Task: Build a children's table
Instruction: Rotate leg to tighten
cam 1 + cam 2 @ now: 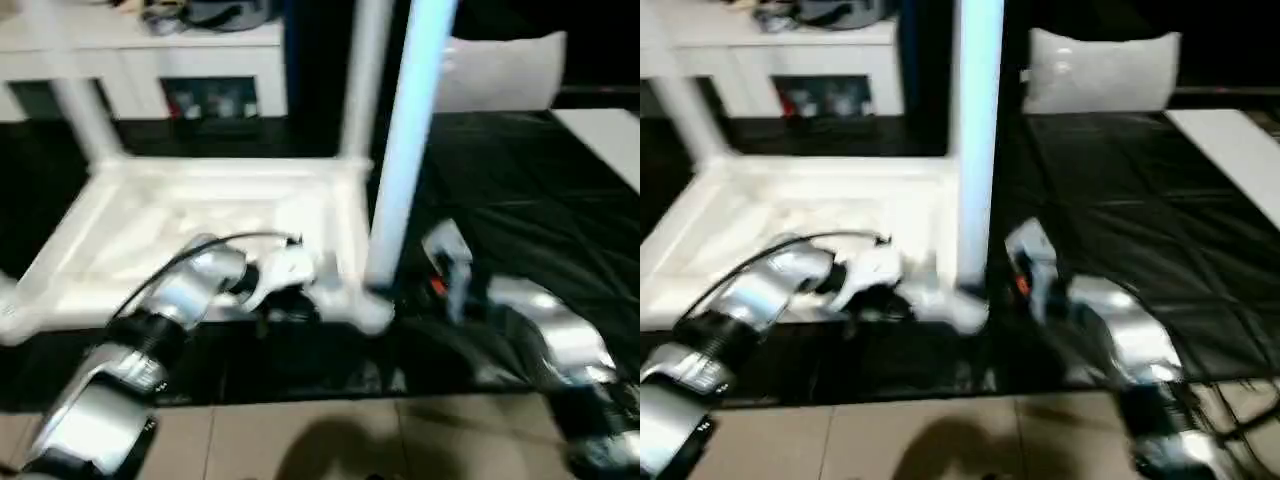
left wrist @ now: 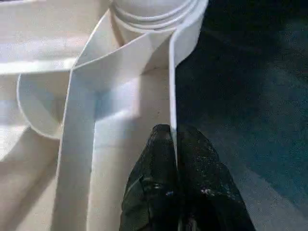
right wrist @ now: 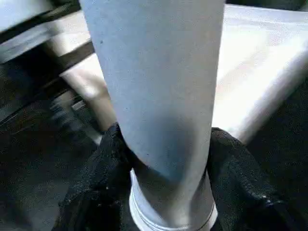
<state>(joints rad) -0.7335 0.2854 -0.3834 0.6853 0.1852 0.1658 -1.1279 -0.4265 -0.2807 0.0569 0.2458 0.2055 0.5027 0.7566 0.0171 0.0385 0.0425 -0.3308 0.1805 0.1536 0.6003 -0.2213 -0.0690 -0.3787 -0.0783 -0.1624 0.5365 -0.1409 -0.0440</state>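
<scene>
Left eye view: table top (image 1: 200,230) lies underside up, centre left, on a black mat (image 1: 520,200). My left gripper (image 1: 285,300) sits at its near edge. A leg (image 1: 405,150) stands upright at the near right corner.

Left wrist view: my jaws pinch the top's thin wall (image 2: 172,96).

Right wrist view: my right gripper (image 3: 166,187), jaws half apart, clamps the leg's lower end.
</scene>
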